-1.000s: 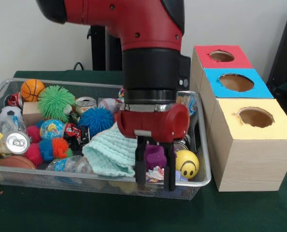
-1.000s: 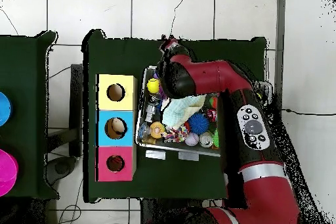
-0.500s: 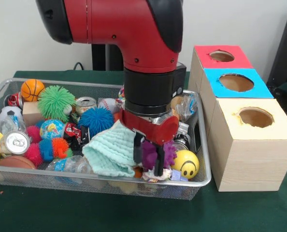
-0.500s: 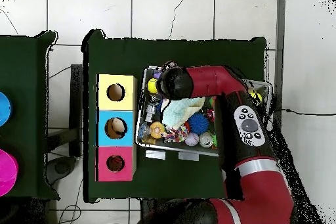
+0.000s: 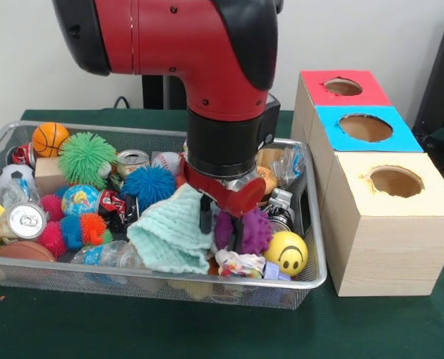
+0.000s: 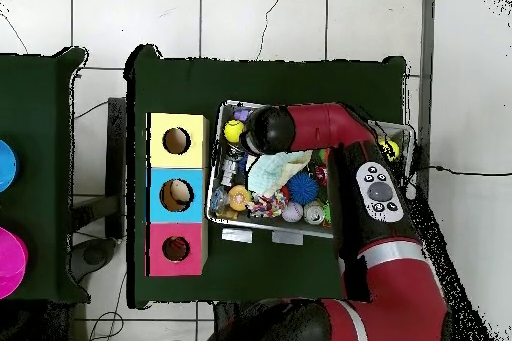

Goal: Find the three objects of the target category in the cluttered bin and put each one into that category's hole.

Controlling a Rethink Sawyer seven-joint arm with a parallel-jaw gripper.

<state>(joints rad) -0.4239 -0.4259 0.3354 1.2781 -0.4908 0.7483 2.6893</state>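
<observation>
Front view, nearest first: green tabletop (image 5: 132, 329), then the front rim of the bin (image 5: 132, 278), silver mesh and packed full. Just inside sit a yellow smiley ball (image 5: 289, 253) and a mint-green cloth (image 5: 170, 235) heaped over the middle. The gripper (image 5: 221, 239) is down in the clutter right beside that cloth, with a purple spiky ball (image 5: 256, 232) at its jaws. The jaws do not pinch the ball but merely stand around it.

No plush animal shows plainly. A tan-orange shape (image 5: 267, 179) just behind the wrist might be one of the three objects, but the arm hides most of it. My guess is the rest lie under the cloth or the balls.

Handling call: a plush toy should be light, soft and squashy, nothing to break, and its fuzzy skin should not slip. Best hold is across the fat of the body, closing well in, since an ear or tail would flop and the cloth could come up with it.

Farthest back, past the yellow and blue tops, waits the hole (image 5: 343, 87) in the red top, well apart from the gripper.
</observation>
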